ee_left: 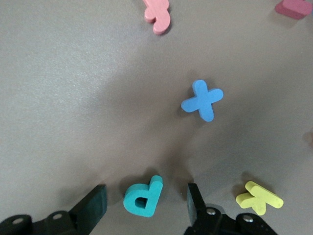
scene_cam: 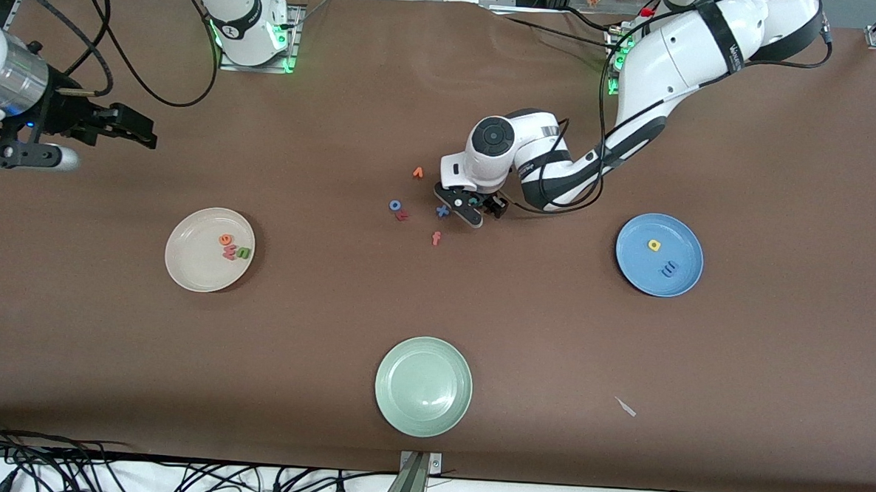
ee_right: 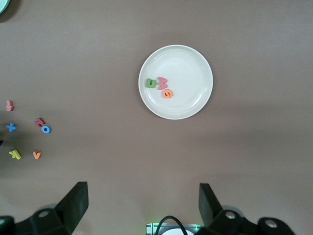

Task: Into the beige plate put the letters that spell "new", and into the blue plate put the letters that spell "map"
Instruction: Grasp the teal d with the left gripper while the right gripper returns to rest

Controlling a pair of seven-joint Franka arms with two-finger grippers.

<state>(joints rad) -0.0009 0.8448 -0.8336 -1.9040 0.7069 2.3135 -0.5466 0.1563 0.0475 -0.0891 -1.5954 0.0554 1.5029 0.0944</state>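
Left wrist view shows me the left gripper with fingers apart around the teal p on the table; closing off-centre could flick it toward the blue x. Right gripper waits, spread wide.

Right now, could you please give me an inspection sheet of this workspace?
Surface: brown table, flat.
Job's things: beige plate holds green n, orange e, salmon-red w. Blue plate holds yellow a, blue m. Teal p lies on the table.
Clutter: pale green plate; blue x, yellow k, blue o, orange v, pink f; a pale scrap.
End effectors: left end effector open, fingers straddling the p; right end effector open, waiting above the table.
Cables: black bundle along the table's front edge.
Surroundings: metal post and white ledge at the front edge; robot bases and metal frame parts at the back.
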